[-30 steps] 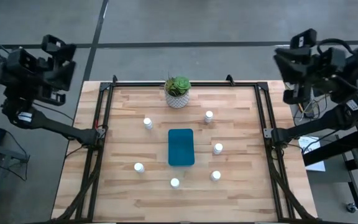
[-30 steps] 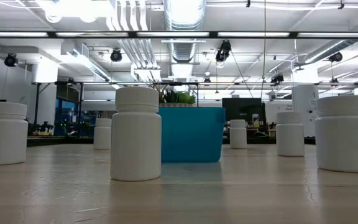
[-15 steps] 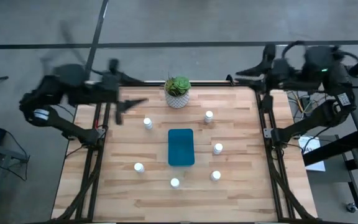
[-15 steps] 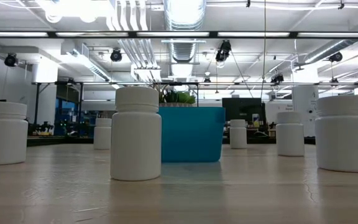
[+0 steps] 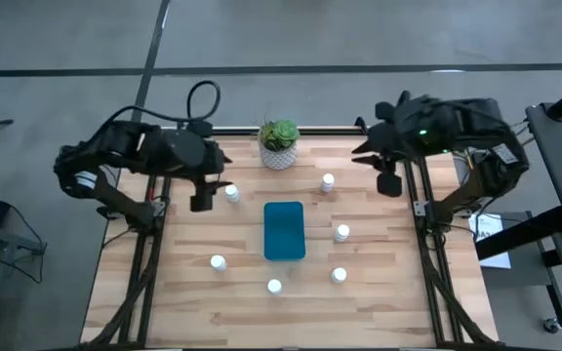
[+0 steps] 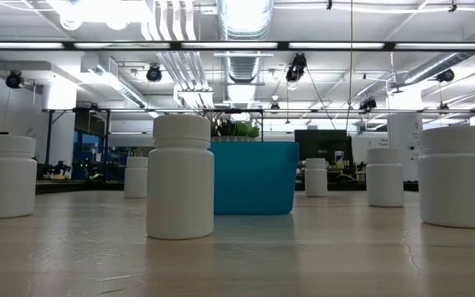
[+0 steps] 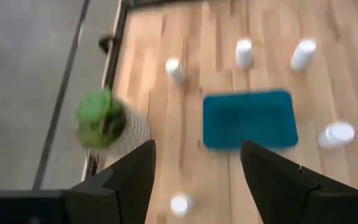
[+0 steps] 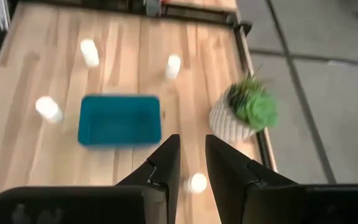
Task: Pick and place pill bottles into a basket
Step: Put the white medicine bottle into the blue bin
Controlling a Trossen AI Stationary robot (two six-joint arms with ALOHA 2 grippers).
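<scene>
Six small white pill bottles stand upright on their bases on the wooden table, around the teal-blue basket (image 5: 284, 230): at the far left (image 5: 232, 193), far right (image 5: 328, 181), right (image 5: 342, 232), near left (image 5: 219, 261), near middle (image 5: 274, 286) and near right (image 5: 339, 276). My left gripper (image 5: 203, 200) hangs open and empty above the table's far left, beside the far-left bottle. My right gripper (image 5: 390, 182) hangs above the far right edge, its fingers a narrow gap apart, empty. The left wrist view shows the basket (image 7: 250, 119); so does the right wrist view (image 8: 120, 119).
A white pot with a green plant (image 5: 279, 143) stands at the far edge, between the two arms. A black metal frame (image 5: 154, 210) runs along the table's left, right and far sides. In the low view the nearest bottle (image 6: 180, 177) stands in front of the basket (image 6: 254, 177).
Both arms have swung in from outside the table's far corners, over the table and toward the middle, the grippers tipping down over the far left and far right of the board. The bottles and the basket have not moved.
</scene>
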